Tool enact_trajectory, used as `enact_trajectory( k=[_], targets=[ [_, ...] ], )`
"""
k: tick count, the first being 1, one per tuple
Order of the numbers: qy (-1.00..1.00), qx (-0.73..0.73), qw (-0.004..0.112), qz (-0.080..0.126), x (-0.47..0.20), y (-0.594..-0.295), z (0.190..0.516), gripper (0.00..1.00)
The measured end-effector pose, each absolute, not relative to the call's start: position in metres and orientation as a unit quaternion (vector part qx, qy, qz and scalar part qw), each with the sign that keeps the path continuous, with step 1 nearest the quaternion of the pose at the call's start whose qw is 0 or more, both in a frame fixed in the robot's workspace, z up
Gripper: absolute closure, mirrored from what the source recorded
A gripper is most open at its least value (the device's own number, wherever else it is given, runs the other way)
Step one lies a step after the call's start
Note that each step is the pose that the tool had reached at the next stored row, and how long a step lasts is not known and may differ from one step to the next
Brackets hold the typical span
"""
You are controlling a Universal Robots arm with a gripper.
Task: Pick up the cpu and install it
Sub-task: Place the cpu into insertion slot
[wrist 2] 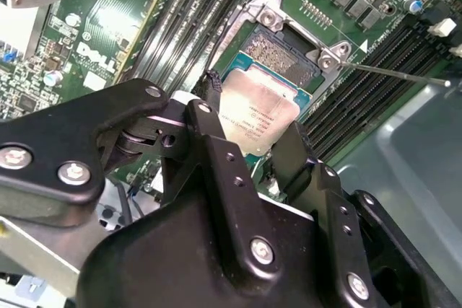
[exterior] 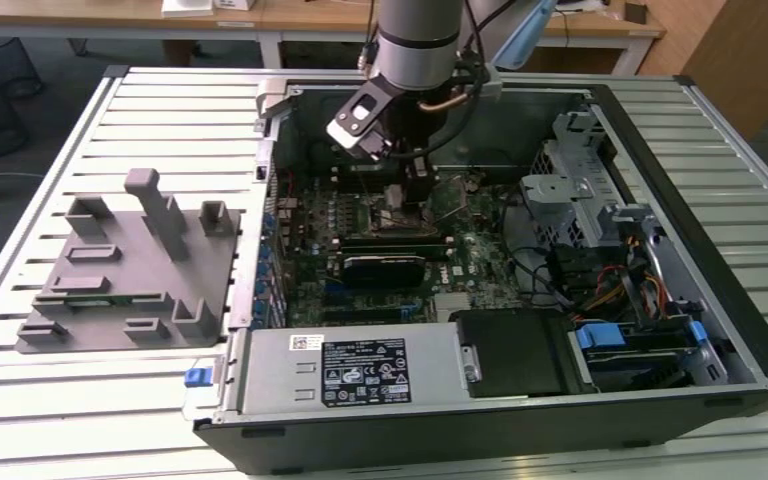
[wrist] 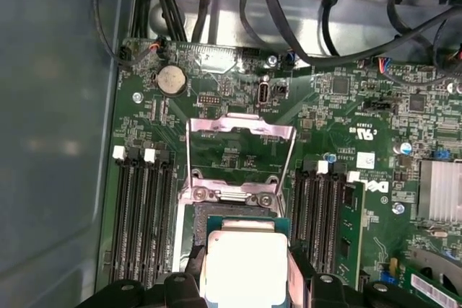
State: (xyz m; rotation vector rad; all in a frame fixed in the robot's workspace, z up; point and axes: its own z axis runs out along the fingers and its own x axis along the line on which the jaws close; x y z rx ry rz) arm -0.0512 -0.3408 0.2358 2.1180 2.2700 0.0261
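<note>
cpu [wrist 2: 258,115] is pinched between the two black fingers of the gripper [wrist 2: 249,129], right over the open socket [wrist 2: 283,47]. It looks a bit tilted in the second wrist view, and honestly I can't tell if it's touching the socket or sitting just above it.

Rest of the scene, big stuff first. Everything sits on a pale slatted table [exterior: 51,400]. On that lies an opened computer case [exterior: 747,250], on its side with the innards facing up. Just beside it, on the exterior view's left, there's a grey tray [exterior: 117,272] with upright blocks. The arm [exterior: 418,35] reaches down into the case from the far side. The green motherboard [wrist: 339,106] covers the case floor, with cables bunched along one edge.

In the first wrist view the socket's metal load plate [wrist: 240,126] is flipped up out of the way. Black memory slots [wrist: 141,214] run along both sides of the socket. The chip's shiny silver top shows between the fingers with its green edge peeking out. A round coin battery [wrist: 172,79] sits on the board beyond the load plate.
</note>
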Motion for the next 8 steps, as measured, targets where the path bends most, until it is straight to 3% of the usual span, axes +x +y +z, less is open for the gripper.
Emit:
enact_trajectory(
  k=[8],
  targets=[
    [0.731, 0.682, 0.016, 0.011, -0.0535, -0.3402, 0.2292, 0.47]
  ],
)
